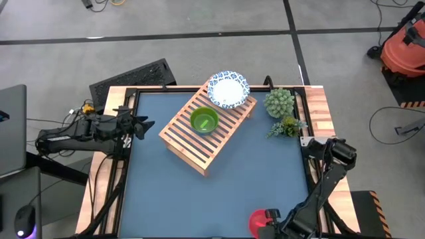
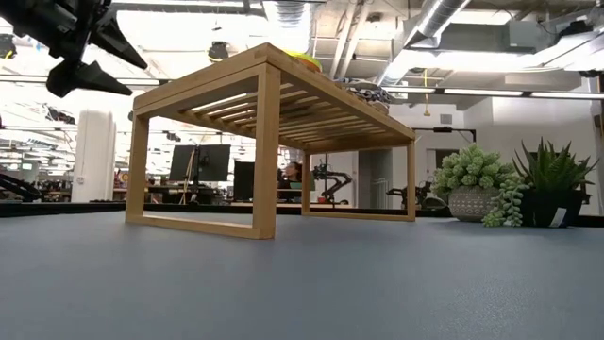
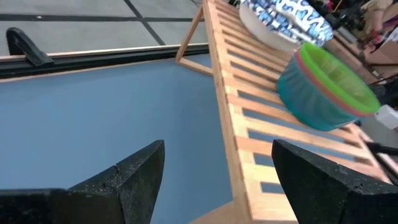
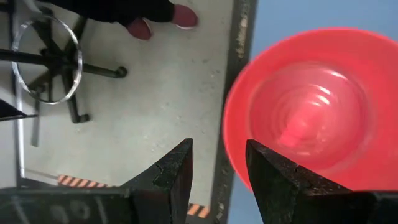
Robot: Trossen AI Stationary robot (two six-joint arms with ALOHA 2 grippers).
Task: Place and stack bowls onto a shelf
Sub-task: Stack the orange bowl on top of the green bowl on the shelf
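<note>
The light-wood slatted shelf (image 1: 206,133) (image 2: 269,123) (image 3: 249,118) stands on its legs in the middle of the blue tabletop. A wide white bowl with a blue patterned rim (image 1: 228,90) (image 3: 280,22) rests on its far end. Beside it sits a nested stack of small bowls, green inside teal (image 1: 204,120) (image 3: 323,87). My left gripper (image 1: 147,126) (image 3: 217,146) hovers open, left of the shelf and above the table. A red bowl (image 1: 261,222) (image 4: 298,112) is at the table's near edge. My right gripper (image 1: 271,220) (image 4: 219,146) is open over it, one finger outside the rim and one over the inside.
Two potted plants (image 1: 279,103) (image 1: 287,126) (image 2: 472,189) stand by the table's right edge, next to the shelf's far end. The black table frame (image 4: 239,37) runs under the red bowl, with floor beyond it. Bare blue tabletop (image 1: 252,172) lies between the shelf and the near edge.
</note>
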